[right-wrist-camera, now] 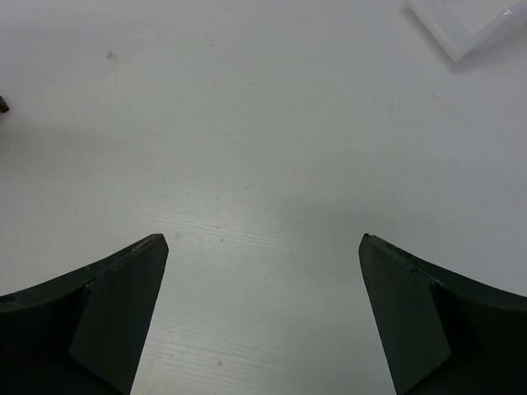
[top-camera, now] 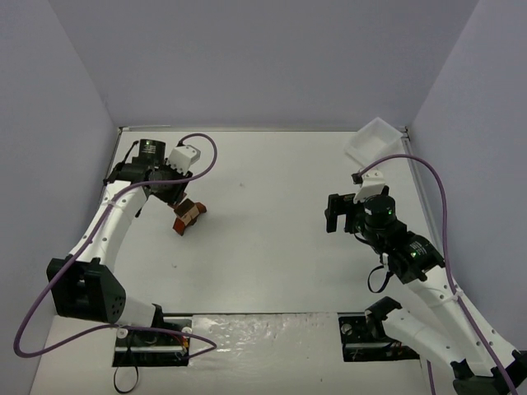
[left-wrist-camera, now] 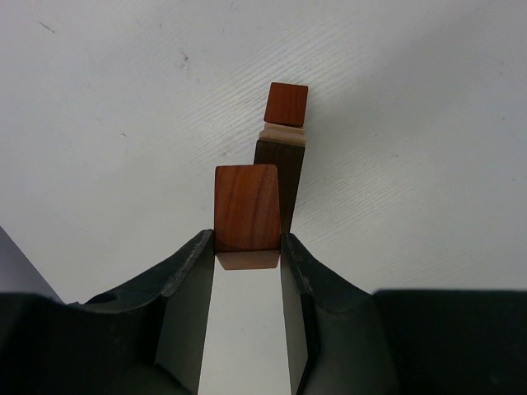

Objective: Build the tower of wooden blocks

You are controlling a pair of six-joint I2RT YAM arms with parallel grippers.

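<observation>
In the left wrist view, my left gripper is shut on a reddish-brown wood block, pinched by its sides at the fingertips. Just beyond it stands the tower: a tall dark brown block, a thin pale tan piece and a red-brown block low at the far end. From above, the left gripper sits over the block cluster at the left of the table. My right gripper hovers at the right, jaws wide open with nothing between them.
A white plastic tray rests at the back right corner of the table, and its corner shows in the right wrist view. Purple cables loop off both arms. Grey walls close in the table on three sides.
</observation>
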